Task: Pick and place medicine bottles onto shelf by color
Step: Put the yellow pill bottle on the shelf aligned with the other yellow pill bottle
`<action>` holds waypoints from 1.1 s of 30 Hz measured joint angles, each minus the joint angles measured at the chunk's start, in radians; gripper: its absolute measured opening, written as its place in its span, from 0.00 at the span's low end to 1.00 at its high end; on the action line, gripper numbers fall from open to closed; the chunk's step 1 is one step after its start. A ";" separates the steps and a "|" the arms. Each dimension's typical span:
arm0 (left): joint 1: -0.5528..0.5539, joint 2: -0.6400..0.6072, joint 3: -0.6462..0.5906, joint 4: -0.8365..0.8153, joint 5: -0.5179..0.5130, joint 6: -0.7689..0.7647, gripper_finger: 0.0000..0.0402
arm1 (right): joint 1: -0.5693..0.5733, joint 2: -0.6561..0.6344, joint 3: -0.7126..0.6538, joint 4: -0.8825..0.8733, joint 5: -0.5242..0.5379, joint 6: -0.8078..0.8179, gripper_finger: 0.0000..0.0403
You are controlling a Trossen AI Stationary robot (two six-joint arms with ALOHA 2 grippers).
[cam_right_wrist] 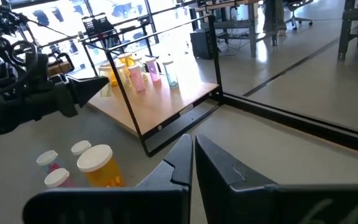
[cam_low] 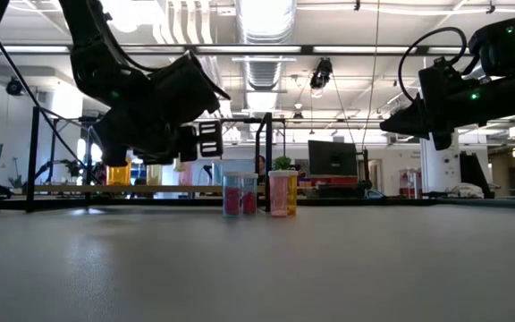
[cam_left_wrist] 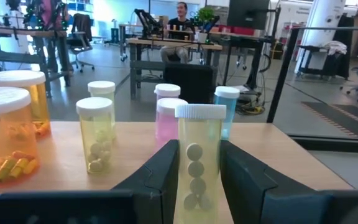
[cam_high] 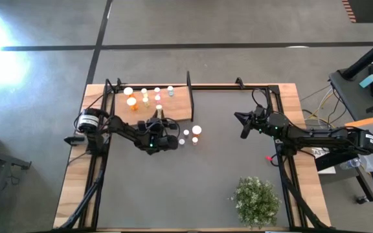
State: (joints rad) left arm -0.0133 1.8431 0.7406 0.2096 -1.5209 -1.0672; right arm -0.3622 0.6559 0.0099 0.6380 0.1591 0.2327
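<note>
My left gripper (cam_high: 159, 118) is at the near edge of the light-brown shelf (cam_high: 177, 103) and is shut on a yellow-green bottle (cam_left_wrist: 197, 158) with a white cap. On the shelf stand orange bottles (cam_left_wrist: 8, 146), yellow-green bottles (cam_left_wrist: 96, 134), pink bottles (cam_left_wrist: 168, 118) and a blue bottle (cam_left_wrist: 227, 109), all upright on their bases. Several small bottles (cam_high: 190, 135) stand on the grey mat just right of my left gripper: two blue ones, a pink one (cam_low: 240, 193) and an orange one (cam_low: 281, 192). My right gripper (cam_high: 243, 129) is shut and empty, held above the mat at the right. My left gripper pinches the yellow-green bottle's body (cam_left_wrist: 196, 180) between its two fingers (cam_left_wrist: 164, 177), below the white cap. The fingers come level from the table's near side. The bottle stands upright in the hold. The gripper hides its bottom, so I cannot tell whether it rests on the shelf.
A thin black post (cam_high: 189, 84) stands at the shelf's right far corner. A green bushy plant (cam_high: 256, 200) stands at the near right of the mat. Black frame rails (cam_high: 277, 97) run along the table's edges. A person (cam_left_wrist: 180, 15) sits in the room beyond.
</note>
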 joint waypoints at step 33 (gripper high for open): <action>0.016 -0.001 -0.079 -0.008 -0.044 0.001 0.22 | 0.000 0.000 0.000 0.000 0.000 0.000 0.02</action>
State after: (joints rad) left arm 0.0029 1.8420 0.6620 0.2020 -1.5648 -1.0661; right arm -0.3622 0.6559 0.0097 0.6384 0.1593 0.2325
